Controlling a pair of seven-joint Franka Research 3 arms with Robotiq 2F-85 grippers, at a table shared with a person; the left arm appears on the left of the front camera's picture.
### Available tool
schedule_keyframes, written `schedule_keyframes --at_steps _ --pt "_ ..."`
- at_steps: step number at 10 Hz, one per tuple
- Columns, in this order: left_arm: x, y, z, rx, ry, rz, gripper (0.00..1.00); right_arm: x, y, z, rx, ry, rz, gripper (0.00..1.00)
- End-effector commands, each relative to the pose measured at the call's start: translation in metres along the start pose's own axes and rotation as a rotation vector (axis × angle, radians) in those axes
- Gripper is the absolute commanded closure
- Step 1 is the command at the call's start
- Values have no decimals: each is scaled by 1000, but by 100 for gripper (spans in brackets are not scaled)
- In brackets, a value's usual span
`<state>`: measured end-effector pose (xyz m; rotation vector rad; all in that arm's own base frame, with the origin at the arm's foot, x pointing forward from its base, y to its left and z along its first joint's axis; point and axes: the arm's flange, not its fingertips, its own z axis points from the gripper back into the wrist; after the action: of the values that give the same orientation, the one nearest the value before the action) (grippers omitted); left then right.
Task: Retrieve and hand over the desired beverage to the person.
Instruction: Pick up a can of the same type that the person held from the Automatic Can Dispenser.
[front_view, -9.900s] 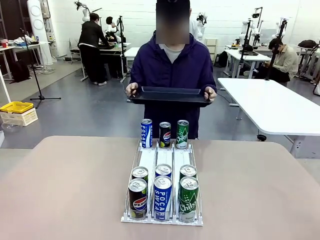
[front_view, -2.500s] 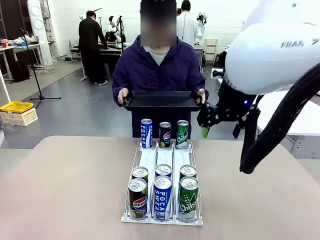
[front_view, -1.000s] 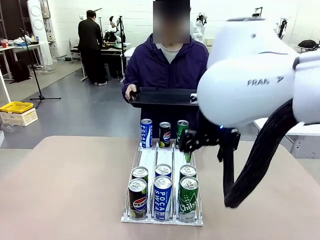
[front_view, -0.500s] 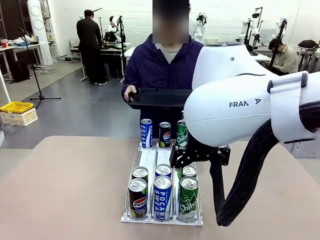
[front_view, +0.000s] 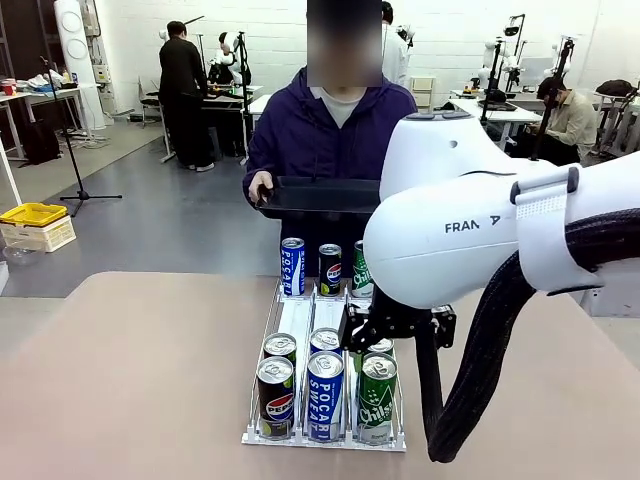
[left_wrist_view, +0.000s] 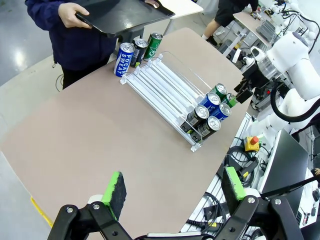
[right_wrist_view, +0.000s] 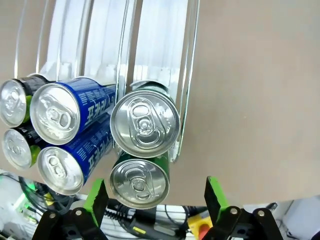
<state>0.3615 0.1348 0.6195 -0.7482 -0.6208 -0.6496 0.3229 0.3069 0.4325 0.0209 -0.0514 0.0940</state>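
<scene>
Beige table (front_view: 120, 360), grey lab floor (front_view: 170, 220) beyond; right gripper (right_wrist_view: 155, 187) spread apart over green cans (right_wrist_view: 145, 125)

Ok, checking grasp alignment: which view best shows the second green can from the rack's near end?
Right wrist view: the second green can is seen from above, lid whole and large. In front view the right gripper hides most of it; left wrist view shows it tiny.

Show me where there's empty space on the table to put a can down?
The table is bare left of the can rack, out to its edge, and right of it too, though the right arm hangs over that side. The rack's middle stretch is empty. Crowded: six cans at its near end, three cans at its far end.
</scene>
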Motion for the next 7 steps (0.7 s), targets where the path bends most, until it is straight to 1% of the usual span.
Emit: schedule_keyframes --at_steps 1,7 --pt "1 1 2 -15 -15 -20 0 5 0 -9 22 13 -31 0" --pt "1 1 2 -15 -15 -20 0 14 -1 -21 48 40 6 0"
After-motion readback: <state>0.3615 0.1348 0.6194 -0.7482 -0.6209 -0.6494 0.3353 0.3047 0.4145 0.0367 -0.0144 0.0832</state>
